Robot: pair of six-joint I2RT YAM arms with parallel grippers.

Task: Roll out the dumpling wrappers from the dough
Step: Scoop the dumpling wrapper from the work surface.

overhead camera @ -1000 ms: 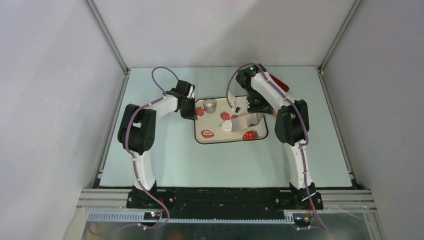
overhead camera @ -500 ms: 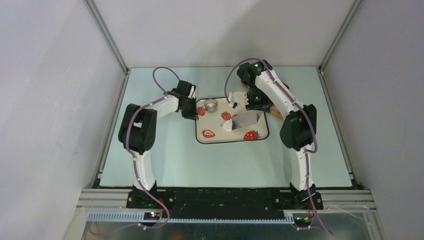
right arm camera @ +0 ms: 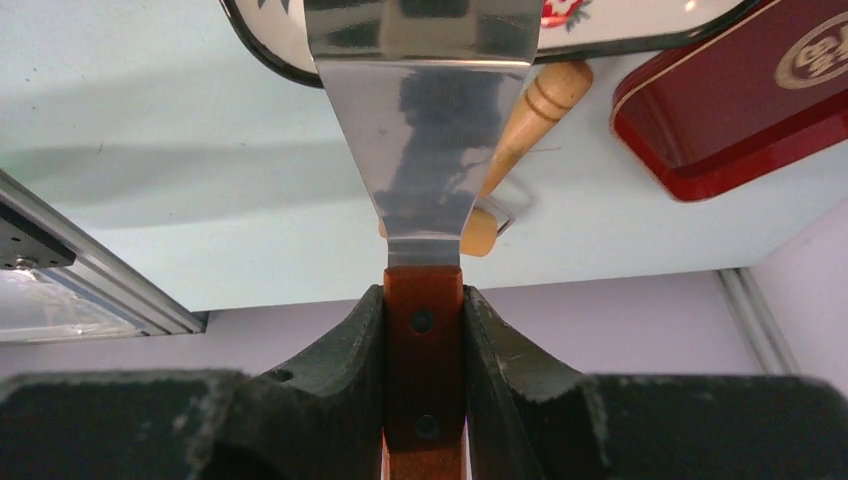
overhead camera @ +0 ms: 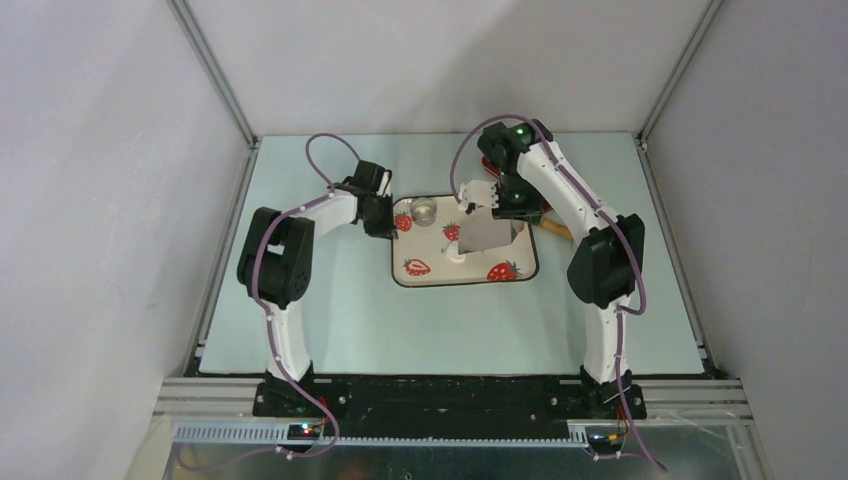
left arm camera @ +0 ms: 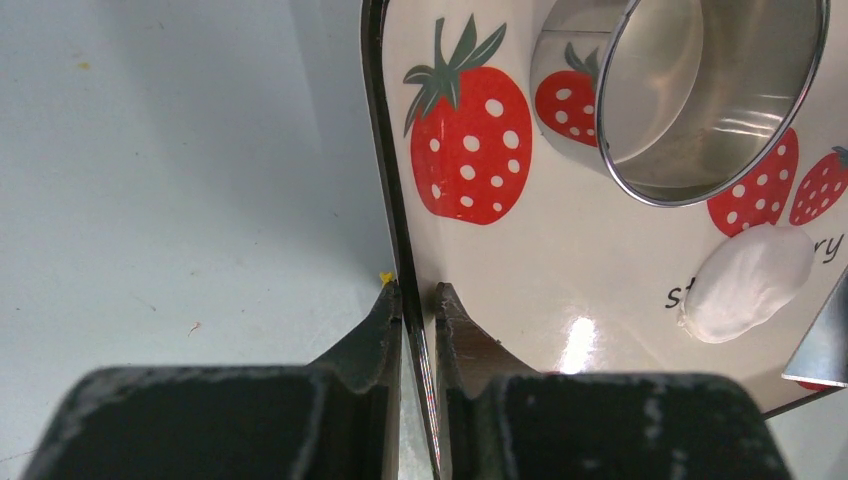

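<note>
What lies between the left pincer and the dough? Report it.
Left wrist view: only bare glossy surface of the strawberry tray. The left pincer grips its rim, the dough lies farther in, the steel cup off to the side.

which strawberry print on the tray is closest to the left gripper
The strawberry print beside the clamped tray rim, left of the steel cup; others sit farther off.

In the left wrist view, the white strawberry tray carries small black lettering. The letters "st" sit at the left end of the dough in that view, and "ry" sits at its right end. The dough covers whatever letters lie between. In the right wrist view, the red box bears a round gold emblem, cut off by the picture's edge, whose marks cannot be read.
</note>
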